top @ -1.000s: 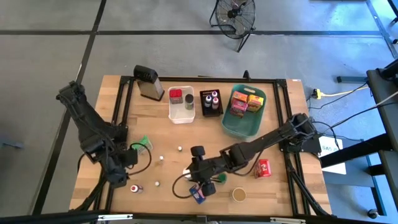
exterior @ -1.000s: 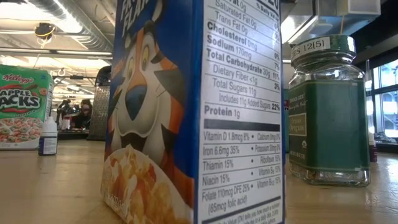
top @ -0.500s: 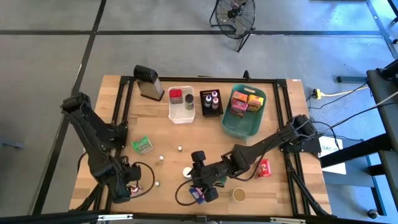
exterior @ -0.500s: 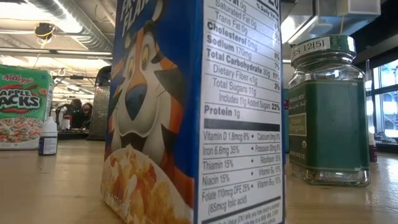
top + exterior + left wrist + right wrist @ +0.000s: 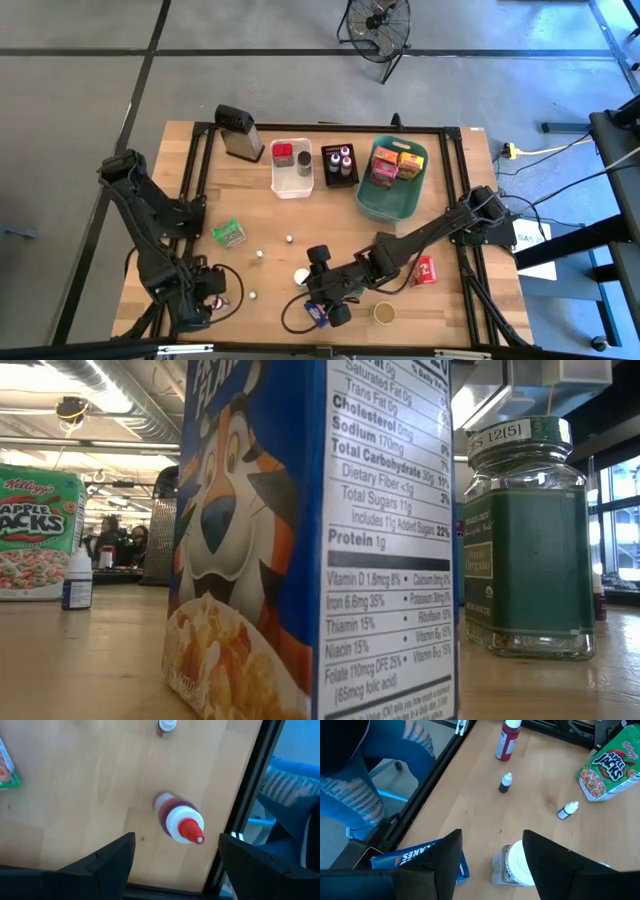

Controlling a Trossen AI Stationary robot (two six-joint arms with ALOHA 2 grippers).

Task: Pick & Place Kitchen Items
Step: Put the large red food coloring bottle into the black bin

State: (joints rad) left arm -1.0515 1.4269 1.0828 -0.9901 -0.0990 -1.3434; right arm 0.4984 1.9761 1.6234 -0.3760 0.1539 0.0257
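Left pincer (image 5: 175, 851): mine, spread wide and empty, hanging over the red-capped bottle (image 5: 178, 820), one finger to each side of it so I can close on its body.
Red-capped bottle: upright on the desk (image 5: 90, 790), near the black frame rail (image 5: 245, 795); not yet gripped.
Small white-capped bottle (image 5: 166, 725): past the red-capped bottle, further from the rail.
Green cereal packet (image 5: 229, 233): further still from the red-capped bottle, toward the desk's middle.
Right pincer (image 5: 490, 852): fingers apart, empty, above a white-lidded jar (image 5: 512, 867) beside the blue cereal box (image 5: 417, 855).
Teal basket (image 5: 392, 203): at the far side, already holding boxes, the likely drop place.
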